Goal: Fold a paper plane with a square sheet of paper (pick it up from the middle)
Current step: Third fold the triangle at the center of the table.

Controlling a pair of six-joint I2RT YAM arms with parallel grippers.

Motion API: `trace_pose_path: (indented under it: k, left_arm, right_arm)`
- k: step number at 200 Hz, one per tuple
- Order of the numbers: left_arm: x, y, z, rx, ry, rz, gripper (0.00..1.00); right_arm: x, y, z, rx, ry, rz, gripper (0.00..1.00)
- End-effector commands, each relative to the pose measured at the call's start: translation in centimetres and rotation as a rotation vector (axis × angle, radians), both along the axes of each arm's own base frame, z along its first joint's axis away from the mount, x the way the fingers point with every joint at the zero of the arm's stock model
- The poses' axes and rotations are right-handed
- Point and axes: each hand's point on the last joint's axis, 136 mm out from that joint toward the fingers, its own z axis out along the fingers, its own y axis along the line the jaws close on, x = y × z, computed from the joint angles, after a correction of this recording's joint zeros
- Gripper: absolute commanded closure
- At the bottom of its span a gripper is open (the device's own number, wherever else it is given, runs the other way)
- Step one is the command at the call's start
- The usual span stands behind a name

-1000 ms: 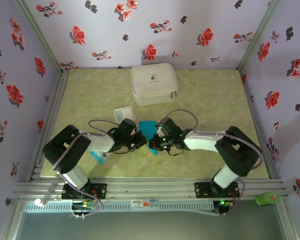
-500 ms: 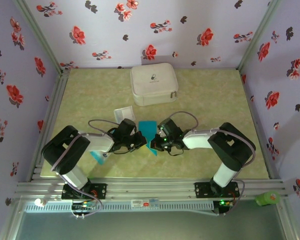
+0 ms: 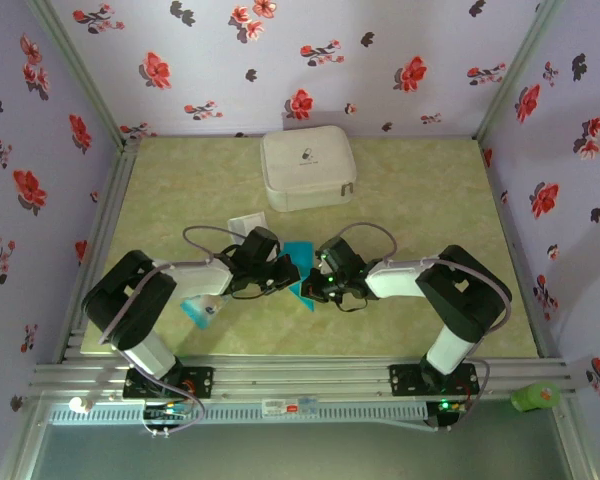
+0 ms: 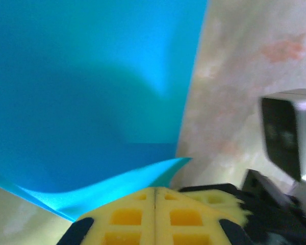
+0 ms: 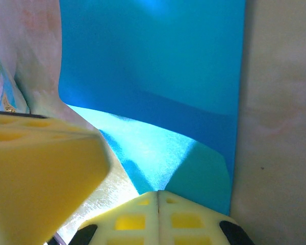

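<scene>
The square sheet of paper [image 3: 298,258] is bright blue and lies on the table between my two grippers. In the left wrist view its near edge [image 4: 92,191] curls up off the table and runs into the shut yellow pads of my left gripper [image 4: 154,190]. My right gripper [image 5: 158,192] is shut too, and the raised blue flap [image 5: 158,153] narrows into its seam. From above, my left gripper [image 3: 285,270] and my right gripper [image 3: 310,286] sit close together at the sheet's near edge. The left gripper's yellow pad [image 5: 41,168] stands right beside the right one.
A white zipped case [image 3: 307,168] stands at the back of the table. A small whitish translucent square [image 3: 248,226] lies behind the left gripper. A pale blue-and-white packet [image 3: 202,310] lies under the left forearm. Flowered walls close in three sides.
My left gripper has risen a little, still close to the right gripper at the sheet's near edge. The right arm's elbow drew in earlier and has held still since.
</scene>
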Motion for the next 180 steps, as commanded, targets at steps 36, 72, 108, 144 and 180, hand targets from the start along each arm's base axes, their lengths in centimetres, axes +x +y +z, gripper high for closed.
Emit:
trace_pose_path:
  k: [36,72,108,144,180]
  left_arm:
    - [1.2,3.0,-3.5,0.124,0.006,0.049,0.97]
    - [2.0,5.8,-4.2,0.177,0.028,0.079,0.96]
    - [2.9,7.5,-4.2,0.201,0.03,0.095,0.96]
    - [3.3,7.9,-3.4,0.205,-0.01,0.089,0.96]
    - [3.9,7.5,-2.2,0.178,-0.059,0.078,0.93]
  right_arm:
    - [-2.0,-3.1,-3.1,-0.138,0.075,-0.011,1.0]
    - [-2.2,-3.6,-3.4,-0.159,0.077,-0.007,1.0]
    - [-2.3,-3.8,-3.6,-0.165,0.077,-0.012,1.0]
    - [-2.5,-4.0,-3.8,-0.17,0.081,-0.005,1.0]
    - [-2.6,-4.0,-3.8,-0.175,0.083,0.012,1.0]
